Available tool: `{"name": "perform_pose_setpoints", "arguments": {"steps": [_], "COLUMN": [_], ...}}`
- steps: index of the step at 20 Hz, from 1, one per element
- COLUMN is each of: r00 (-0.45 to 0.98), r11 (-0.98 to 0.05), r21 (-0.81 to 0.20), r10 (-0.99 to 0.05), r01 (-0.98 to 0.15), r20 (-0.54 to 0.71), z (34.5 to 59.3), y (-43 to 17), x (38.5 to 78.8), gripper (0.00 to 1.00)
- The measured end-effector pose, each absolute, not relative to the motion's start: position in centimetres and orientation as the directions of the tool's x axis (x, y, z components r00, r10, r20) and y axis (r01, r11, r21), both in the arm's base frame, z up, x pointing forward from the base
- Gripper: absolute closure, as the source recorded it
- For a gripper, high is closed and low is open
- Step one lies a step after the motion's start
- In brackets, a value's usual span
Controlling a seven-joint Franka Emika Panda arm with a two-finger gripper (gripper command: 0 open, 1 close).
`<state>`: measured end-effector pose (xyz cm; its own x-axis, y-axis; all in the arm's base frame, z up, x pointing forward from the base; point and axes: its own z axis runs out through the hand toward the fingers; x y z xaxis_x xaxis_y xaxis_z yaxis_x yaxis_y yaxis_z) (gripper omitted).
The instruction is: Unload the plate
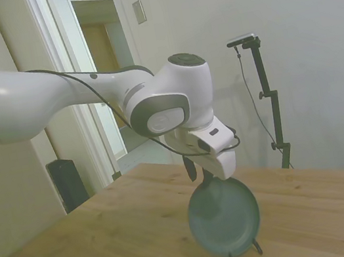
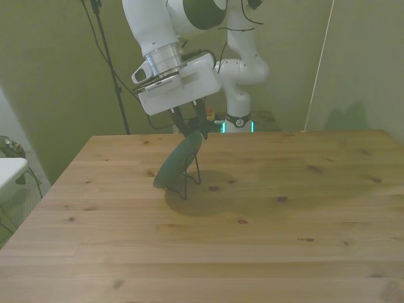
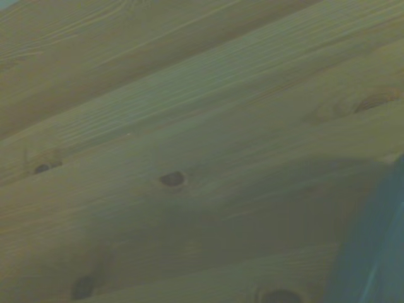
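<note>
Plate (image 1: 223,216) leans upright in the wire stand (image 2: 191,173) on the counter (image 2: 265,214), its top rim between the tool's open fingers, so lifting straight up should clear the stand without tipping it.

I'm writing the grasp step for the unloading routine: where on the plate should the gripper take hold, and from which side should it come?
Grip the top rim of the plate, coming down from above. It stands on edge, leaning in the thin black wire stand on the table, so the upper edge is free while the stand holds the lower edge. The gripper is at that rim; pinching across the thin edge and lifting upward looks cleanest.
</note>
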<state>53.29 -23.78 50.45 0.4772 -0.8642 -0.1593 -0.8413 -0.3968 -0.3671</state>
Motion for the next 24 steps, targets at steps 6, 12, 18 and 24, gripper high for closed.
{"name": "perform_pose_setpoints", "arguments": {"steps": [6,12,18,24], "r00": [0.477,0.474,0.470,0.474], "r11": [-0.397,-0.393,-0.387,-0.385], "r21": [-0.366,-0.368,-0.379,-0.420], "r10": [-0.864,-0.866,-0.869,-0.871], "r01": [-0.842,-0.843,-0.840,-0.822], "r20": [-0.161,-0.160,-0.155,-0.130], "z": [50.4,50.7,52.1,56.3], "y": [-23.8,-24.1,-24.7,-25.6], "x": [53.3,53.0,52.4,52.2], "gripper": [1.00,1.00,1.00,1.00]}}
